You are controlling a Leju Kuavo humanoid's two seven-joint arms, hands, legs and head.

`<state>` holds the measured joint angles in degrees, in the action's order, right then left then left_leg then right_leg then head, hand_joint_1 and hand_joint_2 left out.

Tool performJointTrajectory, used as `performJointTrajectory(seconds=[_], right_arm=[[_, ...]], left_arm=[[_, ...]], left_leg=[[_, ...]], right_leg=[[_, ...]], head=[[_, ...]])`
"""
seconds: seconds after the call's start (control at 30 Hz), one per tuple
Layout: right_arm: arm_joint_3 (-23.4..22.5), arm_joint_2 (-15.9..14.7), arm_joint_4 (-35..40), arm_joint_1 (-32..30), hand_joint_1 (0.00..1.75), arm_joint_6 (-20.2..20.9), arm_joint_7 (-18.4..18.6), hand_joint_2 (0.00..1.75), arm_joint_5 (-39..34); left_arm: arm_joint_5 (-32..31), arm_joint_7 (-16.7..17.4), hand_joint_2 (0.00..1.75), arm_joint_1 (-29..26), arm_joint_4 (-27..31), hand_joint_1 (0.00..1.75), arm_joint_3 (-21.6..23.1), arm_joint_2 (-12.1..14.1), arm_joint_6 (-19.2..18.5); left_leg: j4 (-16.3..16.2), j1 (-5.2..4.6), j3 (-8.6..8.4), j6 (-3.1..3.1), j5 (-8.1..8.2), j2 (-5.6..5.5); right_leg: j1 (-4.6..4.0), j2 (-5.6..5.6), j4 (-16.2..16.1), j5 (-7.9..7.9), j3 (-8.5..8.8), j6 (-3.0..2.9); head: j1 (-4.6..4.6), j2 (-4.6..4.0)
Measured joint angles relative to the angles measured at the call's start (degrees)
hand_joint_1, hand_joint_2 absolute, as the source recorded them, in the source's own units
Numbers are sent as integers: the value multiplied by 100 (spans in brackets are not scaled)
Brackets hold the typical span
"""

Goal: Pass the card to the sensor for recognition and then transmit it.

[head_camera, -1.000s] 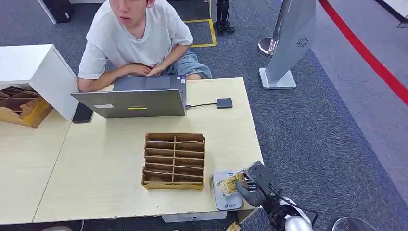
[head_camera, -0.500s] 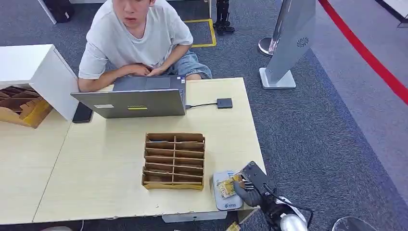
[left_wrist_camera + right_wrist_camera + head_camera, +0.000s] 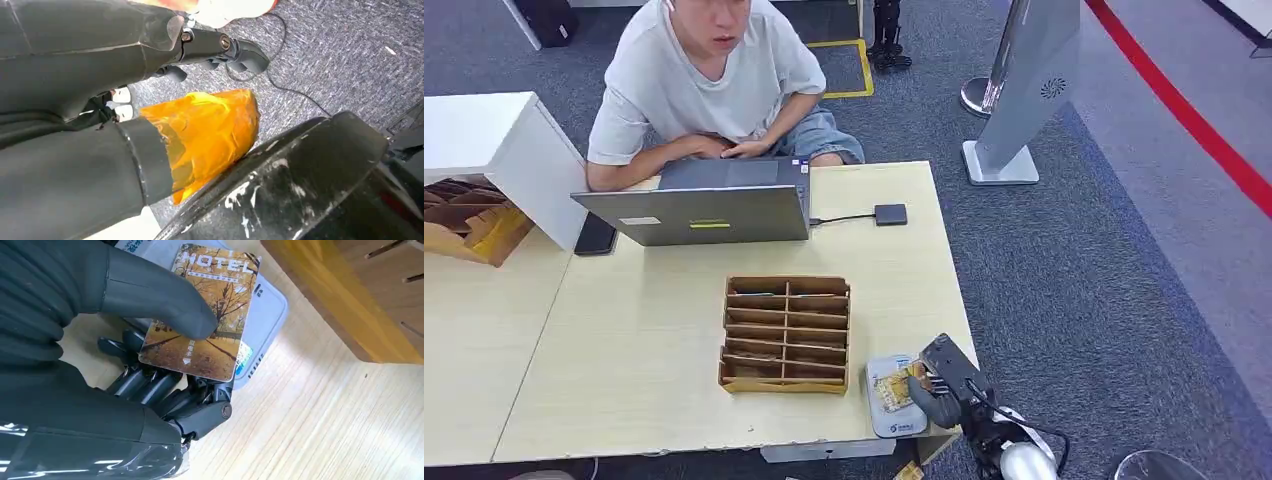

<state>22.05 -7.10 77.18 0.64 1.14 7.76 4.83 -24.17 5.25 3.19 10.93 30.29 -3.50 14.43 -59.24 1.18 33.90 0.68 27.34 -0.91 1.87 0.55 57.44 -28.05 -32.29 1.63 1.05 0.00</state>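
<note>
My right hand (image 3: pixel 936 385) (image 3: pixel 150 355) pinches a hotel card (image 3: pixel 205 315) (image 3: pixel 896 387) printed with autumn trees, thumb on top and fingers beneath. The card hovers flat over the grey-white card sensor (image 3: pixel 892 400) (image 3: pixel 267 320), which lies near the table's front right corner. In the head view the card overlaps the sensor's top face; whether they touch I cannot tell. The left wrist view looks down at carpet and shows fingers of my left hand.
A brown cardboard slot organiser (image 3: pixel 786 333) (image 3: pixel 370 295) stands just left of the sensor. A person (image 3: pixel 709 80) sits behind an open laptop (image 3: pixel 699 205) at the table's far side. A black adapter (image 3: pixel 890 214) on a cable lies by the laptop. The table edge (image 3: pixel 959 310) runs close to my right hand.
My right hand has crept left and slightly forward, carrying the card further over the sensor. The person's head has shifted a little; nothing else on the table moved.
</note>
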Motion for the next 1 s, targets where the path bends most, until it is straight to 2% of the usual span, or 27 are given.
performJointTrajectory(seconds=[0.67,1.0], right_arm=[[0,37,-50,30,175,-59,24,175,147],[59,92,-33,104,175,-372,311,175,920]], left_arm=[[0,7,0,0,0,0,0,0,0],[0,46,0,-1,0,0,0,-2,15]], left_leg=[[0,0,0,0,0,0],[0,0,-3,0,0,1]], right_leg=[[0,0,0,0,0,0],[0,0,0,0,2,0]], head=[[0,0],[0,0]])
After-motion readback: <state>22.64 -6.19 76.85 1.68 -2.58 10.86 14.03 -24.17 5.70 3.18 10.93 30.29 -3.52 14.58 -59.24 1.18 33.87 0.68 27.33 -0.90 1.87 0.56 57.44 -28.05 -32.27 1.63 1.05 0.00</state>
